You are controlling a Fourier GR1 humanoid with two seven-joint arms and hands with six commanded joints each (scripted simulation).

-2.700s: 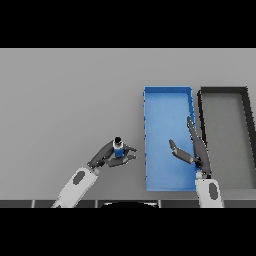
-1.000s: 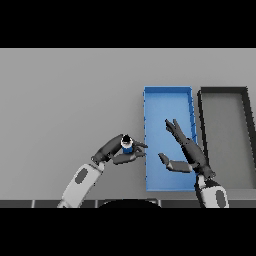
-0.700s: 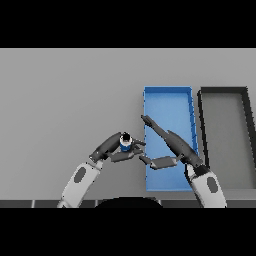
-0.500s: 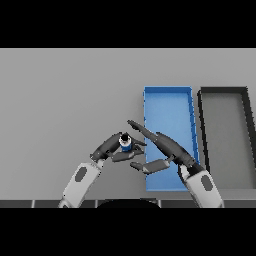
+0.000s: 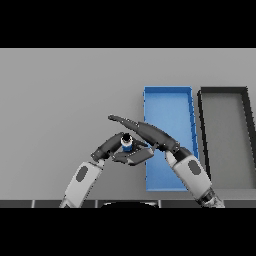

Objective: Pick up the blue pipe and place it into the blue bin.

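On the flat grey table [image 5: 60,90], going L to R: the left hand [image 5: 111,147] comes first, its white and grey arm rising from the lower edge. Dark fingers are curled round the small blue pipe [image 5: 126,145], a short piece w/ a dark round end facing up. Pipe sits in that grip just L of the bin's left wall, not inside it; can't tell whether its lower end touches the table.

Next, the right hand [image 5: 150,133], reaching leftward across from the lower R. Fingers straight and stretched out, tips passing above and just beyond the pipe, thumb [image 5: 141,157] below it. Nothing gripped by this hand; it brackets the pipe, close to the left hand's fingers; actual contact can't be made out.

Then the long blue rectangular bin [image 5: 167,105], open-topped, the right forearm lying over its lower part. Just beside it on the R, a dark grey rectangular bin [image 5: 225,125] of similar shape, near the view's edge.
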